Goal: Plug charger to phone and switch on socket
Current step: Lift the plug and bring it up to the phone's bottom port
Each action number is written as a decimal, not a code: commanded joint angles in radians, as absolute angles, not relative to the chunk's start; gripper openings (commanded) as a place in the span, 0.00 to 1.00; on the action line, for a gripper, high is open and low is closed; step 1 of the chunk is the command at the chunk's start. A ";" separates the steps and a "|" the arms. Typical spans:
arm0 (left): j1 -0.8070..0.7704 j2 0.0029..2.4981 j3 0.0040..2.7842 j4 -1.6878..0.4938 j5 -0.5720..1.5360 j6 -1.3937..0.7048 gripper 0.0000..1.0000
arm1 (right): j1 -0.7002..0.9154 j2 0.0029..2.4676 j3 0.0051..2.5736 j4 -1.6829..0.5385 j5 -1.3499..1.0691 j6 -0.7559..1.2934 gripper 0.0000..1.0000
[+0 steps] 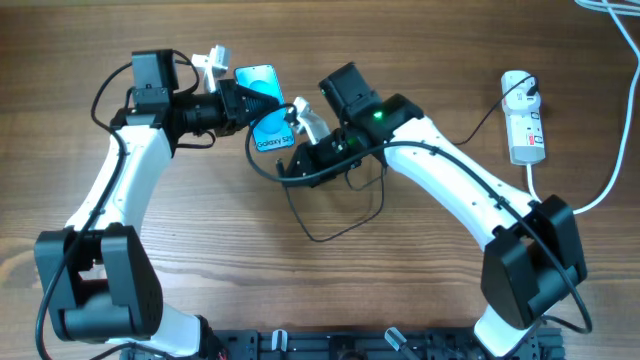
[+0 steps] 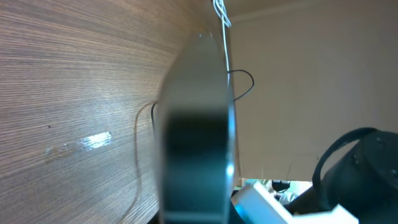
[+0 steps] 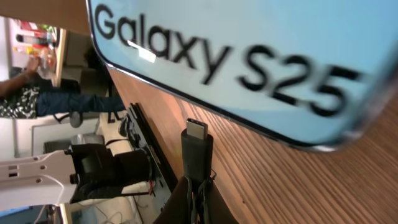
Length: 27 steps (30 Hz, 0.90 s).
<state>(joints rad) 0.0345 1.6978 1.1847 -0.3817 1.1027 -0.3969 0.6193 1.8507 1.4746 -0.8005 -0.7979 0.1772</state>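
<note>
The phone (image 1: 266, 112) has a teal screen and is lifted off the table, held at its middle by my left gripper (image 1: 243, 100), which is shut on it. In the left wrist view the phone (image 2: 198, 130) shows edge-on and blurred. My right gripper (image 1: 292, 152) is shut on the charger's connector tip (image 3: 197, 142). The tip points at the phone's "Galaxy S25" end (image 3: 236, 56), a small gap below its edge. The thin black charger cable (image 1: 335, 228) loops over the table. The white socket (image 1: 524, 128) lies at the far right with a black plug (image 1: 529, 95) in it.
A thick white cord (image 1: 610, 180) runs from the socket down and round to the table's right edge and back corner. Loose loops of black cable lie under and in front of the right arm. The table is wood-grained.
</note>
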 commanded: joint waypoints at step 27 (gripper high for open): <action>0.028 1.674 1.196 -0.458 1.098 -0.269 0.04 | 0.624 1.821 1.502 -0.767 -0.780 0.133 0.04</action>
<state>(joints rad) 0.0326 1.6978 1.1847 -0.4568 1.0847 -0.2916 0.6231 1.8507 1.4746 -0.7727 -0.7803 0.1524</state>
